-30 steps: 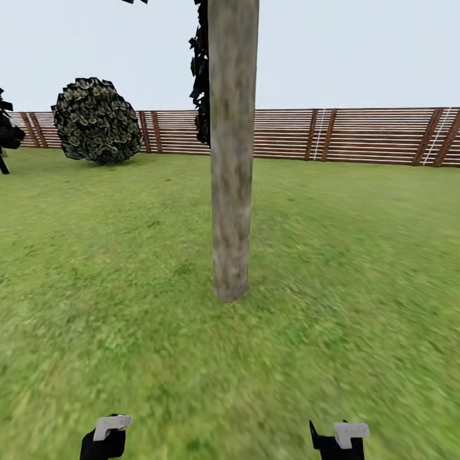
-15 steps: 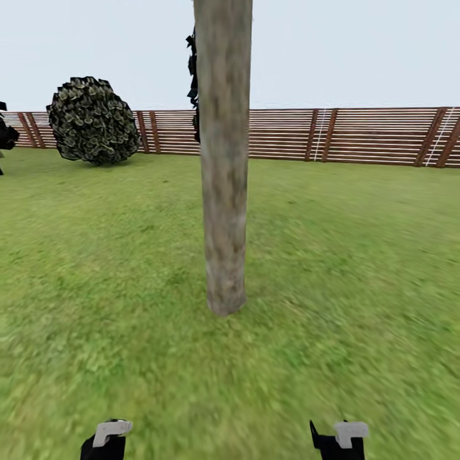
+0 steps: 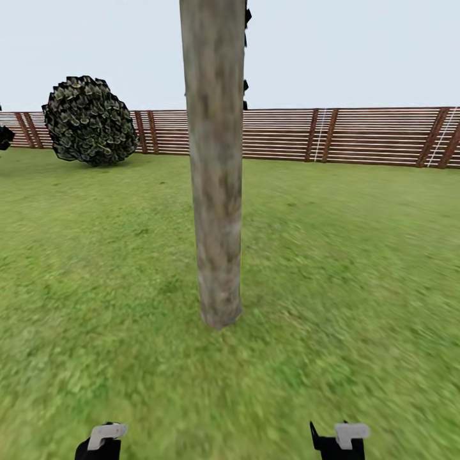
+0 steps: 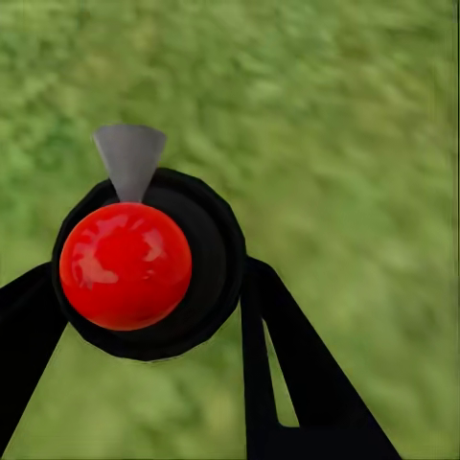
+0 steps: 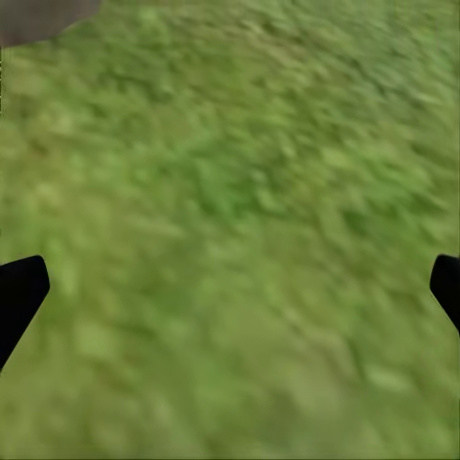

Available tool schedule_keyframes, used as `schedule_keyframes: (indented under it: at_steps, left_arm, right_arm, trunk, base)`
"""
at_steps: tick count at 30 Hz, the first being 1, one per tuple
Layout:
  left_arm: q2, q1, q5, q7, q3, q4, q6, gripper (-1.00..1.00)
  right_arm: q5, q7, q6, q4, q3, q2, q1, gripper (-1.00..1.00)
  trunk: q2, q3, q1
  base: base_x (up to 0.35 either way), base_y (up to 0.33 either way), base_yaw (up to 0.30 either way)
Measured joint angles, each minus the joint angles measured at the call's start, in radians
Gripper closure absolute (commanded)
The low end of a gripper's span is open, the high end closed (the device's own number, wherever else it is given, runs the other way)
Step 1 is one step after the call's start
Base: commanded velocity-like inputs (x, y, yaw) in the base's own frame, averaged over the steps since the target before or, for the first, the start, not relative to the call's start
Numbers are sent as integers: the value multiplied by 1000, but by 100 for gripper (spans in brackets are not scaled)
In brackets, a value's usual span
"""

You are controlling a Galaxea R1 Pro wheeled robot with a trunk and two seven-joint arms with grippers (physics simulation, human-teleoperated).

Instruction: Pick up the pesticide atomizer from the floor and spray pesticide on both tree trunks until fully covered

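A thick mottled grey-brown tree trunk (image 3: 214, 191) rises from the grass straight ahead, a short way beyond my arms; its crown is above the head view. The pesticide atomizer (image 4: 125, 265), a dark bottle with a red top and a grey nozzle, sits between the black fingers of my left gripper (image 4: 149, 273), which is shut on it over grass. My right gripper (image 5: 237, 278) is open, its fingertips far apart with only lawn between them. The ends of my left arm (image 3: 102, 441) and right arm (image 3: 338, 441) show at the near edge of the head view.
A round leafy bush (image 3: 89, 121) stands at the far left by the brown slat fence (image 3: 351, 137) that closes the lawn's far side. Grass spreads on both sides of the trunk. A grey patch (image 5: 38, 14) lies at one corner of the right wrist view.
The whole head view has shifted: the camera has come closer to the trunk, which now looks larger and slightly further left. Both arms keep their pose.
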Motion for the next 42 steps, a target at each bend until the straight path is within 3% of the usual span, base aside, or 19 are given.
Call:
schedule_keyframes:
  at_steps: [5,8,11,13,14,16,17,18,21,25,31,34,38,39,40,41,42]
  left_arm:
    - [-3,-3,-20,-9,-14,-10,6,100]
    - [4,-7,-93,-61,-48,-10,12,100]
    - [14,-20,-173,-174,-63,-12,17,100]
    - [23,-50,-232,-281,-67,-12,18,100]
    - [26,-59,-248,-309,-67,-12,19,100]
    - [39,-90,-299,-409,-68,-12,20,100]
    - [56,-153,-412,-595,-79,-4,16,100]
    - [57,-175,-427,-649,-67,-10,24,100]
    - [56,-198,-515,-756,-69,-11,27,100]
    - [57,-244,-578,-831,-69,-11,37,100]
    - [52,-294,-649,-925,-70,-13,116,100]
    - [45,-302,-693,-942,-71,-14,129,100]
    - [25,-317,-777,-950,-70,-14,156,100]
    - [16,-323,-802,-950,-69,-13,165,100]
    - [2,-329,-836,-951,-69,-13,176,100]
    - [-38,-335,-891,-967,-71,-13,186,100]
    - [-50,-336,-900,-977,-70,-13,189,100]
  right_arm:
    - [3,5,0,-6,4,0,-1,-100]
    - [17,10,0,-11,7,-2,-2,-100]
    - [80,17,1,-11,27,-3,-24,-100]
    - [174,45,4,-11,66,-2,-61,-100]
    - [197,61,4,-10,76,-2,-72,-100]
    - [270,149,6,-8,103,-1,-118,-100]
    - [329,412,37,-7,124,6,-193,-100]
    - [326,495,56,-8,122,12,-254,-100]
    - [333,611,82,-11,125,22,-284,-100]
    - [336,668,90,-20,126,44,-305,-100]
    - [355,676,91,-25,133,61,-312,-100]
    - [370,677,91,-26,135,63,-313,-100]
    - [401,675,91,-25,153,78,-313,-100]
    - [418,675,93,-25,169,88,-313,100]
    - [450,675,99,-24,198,100,-313,100]
    - [511,675,119,-26,235,113,-313,100]
    - [520,675,122,-26,240,115,-313,100]
  trunk:
    - [0,0,0]
    - [0,0,0]
    - [0,0,0]
    - [0,0,0]
    - [0,0,0]
    - [0,0,0]
    - [0,0,0]
    - [0,0,0]
    - [0,0,0]
    - [0,0,0]
    - [0,0,0]
    - [0,0,0]
    - [0,0,0]
    - [0,0,0]
    - [0,0,0]
    - [0,0,0]
    - [0,0,0]
  base:
    - [12,-2,0]
    - [2,0,0]
    - [0,0,0]
    - [0,0,0]
    - [0,0,0]
    - [0,0,0]
    - [0,0,0]
    - [0,0,0]
    - [0,0,0]
    - [0,0,0]
    - [0,0,0]
    - [0,0,0]
    - [0,0,0]
    - [0,0,0]
    - [0,0,0]
    - [0,0,0]
    - [0,0,0]
